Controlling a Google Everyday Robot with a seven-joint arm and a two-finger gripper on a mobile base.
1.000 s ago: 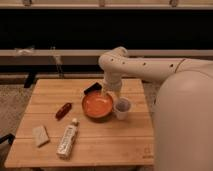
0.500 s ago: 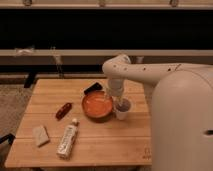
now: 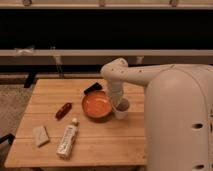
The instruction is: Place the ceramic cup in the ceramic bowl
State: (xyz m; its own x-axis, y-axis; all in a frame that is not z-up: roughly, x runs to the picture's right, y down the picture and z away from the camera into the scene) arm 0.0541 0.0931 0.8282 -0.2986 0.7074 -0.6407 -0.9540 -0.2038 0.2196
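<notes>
Wood-slat table [image 3: 105,147] in the single camera view, with the round shallow ceramic bowl, orange-red inside with a darker rim [image 3: 96,105], near its middle. The small pale white handleless ceramic cup [image 3: 122,111] stands upright on the boards just right of the bowl, about touching its edge. It's not in the bowl yet. Change over the last second: the white arm has dropped almost straight down to the cup, so the gripper [image 3: 117,103] now sits low at the cup's rim on the bowl side - the arm's wrist hides most of it. It's narrow and closing, but can't tell if it's already clamped on the cup; contact looks likely but isn't confirmed. The cup itself hasn't shifted across the frames and neither has the bowl. Reads as the end of the reach and the start of the grasp - lift and a short carry left into the bowl are still to do. Risk: the bowl is so close that a nudge could push it or tip the cup. Rest of the table is unchanged: a flat black object [image 3: 92,88] behind the bowl, a small dark red oblong item [image 3: 63,110] to its left, a white labelled bottle lying on its side [image 3: 67,140] near the front, and a pale beige block [image 3: 40,135] at front left.
</notes>
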